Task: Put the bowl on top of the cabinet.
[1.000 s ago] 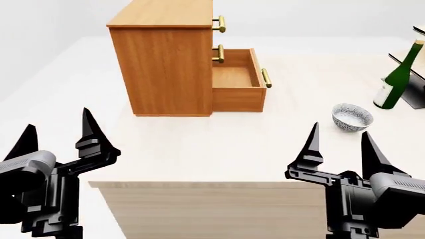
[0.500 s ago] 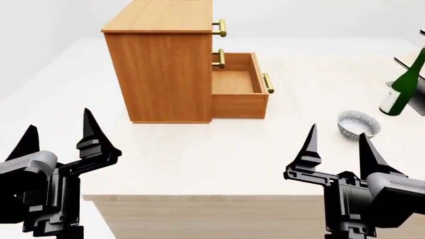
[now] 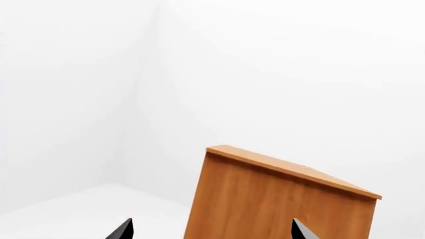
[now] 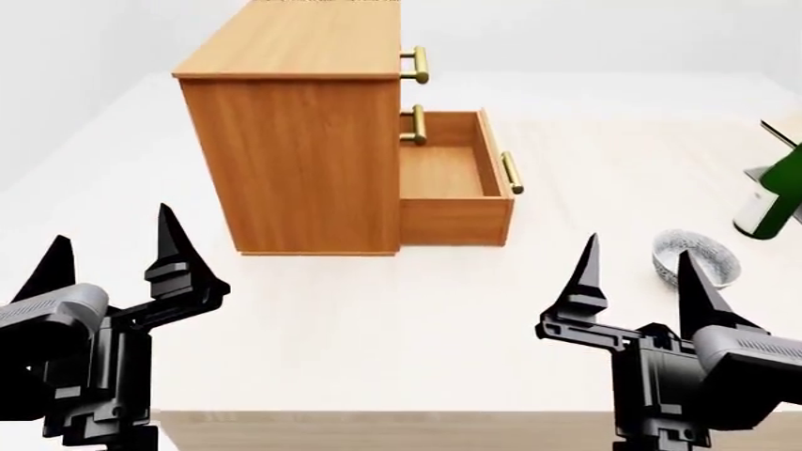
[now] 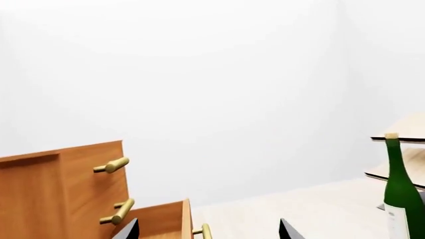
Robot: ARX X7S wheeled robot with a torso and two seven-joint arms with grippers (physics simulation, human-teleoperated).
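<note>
The patterned white bowl point(image 4: 698, 256) sits on the pale tabletop at the right of the head view, partly behind a fingertip of my right gripper point(image 4: 641, 271). That gripper is open and empty, a little nearer than the bowl. The orange-brown cabinet point(image 4: 300, 141) stands at the back left with its bottom drawer point(image 4: 454, 183) pulled out; it also shows in the wrist views as cabinet point(image 3: 279, 204) and cabinet point(image 5: 63, 194). My left gripper point(image 4: 111, 246) is open and empty at the near left, well short of the cabinet. Only the tips of the left gripper point(image 3: 211, 230) and right gripper point(image 5: 209, 229) show in the wrist views.
A green bottle point(image 4: 775, 193) stands at the right edge beyond the bowl, also seen as the bottle point(image 5: 401, 191) in the right wrist view, with a pale-wood shelf rack point(image 5: 401, 152) behind it. The table's near edge point(image 4: 414, 413) runs under the lower bodies of both grippers.
The head view has moved forward: cabinet, bowl and bottle appear larger and lower, the bowl and bottle shifting right. Both grippers keep their places in the view, still open.
</note>
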